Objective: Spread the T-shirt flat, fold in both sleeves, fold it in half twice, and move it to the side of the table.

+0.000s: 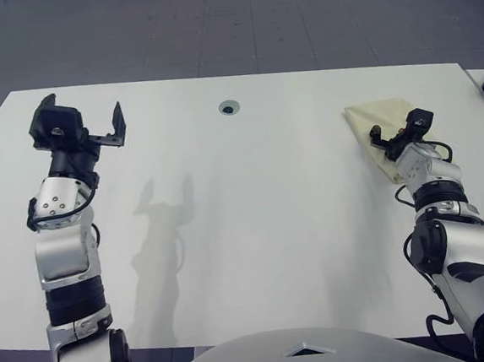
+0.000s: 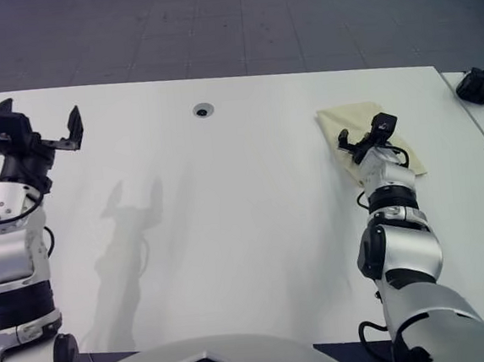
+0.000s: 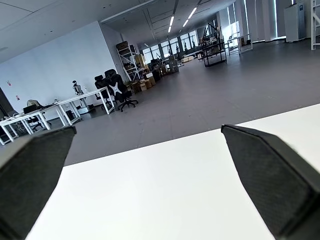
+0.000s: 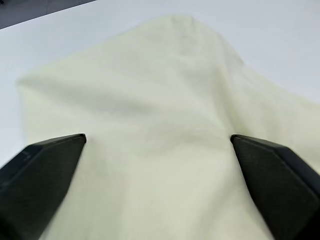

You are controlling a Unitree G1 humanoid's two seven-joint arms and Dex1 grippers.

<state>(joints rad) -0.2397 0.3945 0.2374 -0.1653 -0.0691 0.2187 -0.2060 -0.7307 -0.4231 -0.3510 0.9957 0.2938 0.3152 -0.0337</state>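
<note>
T-shirt (image 1: pixel 360 125), pale yellow and folded into a compact packet, lies on the robot's right side of the white counter (image 1: pixel 255 231), toward the far edge and close to the right-hand edge. Its surface shows soft creases, and one corner points to the far side.

Nearest the robot, both arms rise from the counter's near edge, one at each side. The right gripper (image 1: pixel 397 129) sits low over the near part of the T-shirt. Its fingers (image 4: pixel 45 165) are spread wide with cloth showing between them, and they have hold of nothing. Whether the fingertips touch the fabric cannot be told.

A little farther out on the left side, well apart from the T-shirt, the left gripper (image 1: pixel 84 114) is held up above the counter. Its fingers (image 3: pixel 270 175) are also spread wide, with nothing between them.

Beyond both grippers, a small round hole (image 1: pixel 230 107) is set in the counter near the middle of the far edge. Off the far right corner, a dark object (image 2: pixel 479 84) rests on a neighbouring surface; what it is cannot be told.

Past the far edge lies grey floor (image 1: pixel 211 23). In the left wrist view the room goes on to white desks (image 3: pixel 75 100), black office chairs (image 3: pixel 117 90) and shelving (image 3: pixel 127 55) along a wall.
</note>
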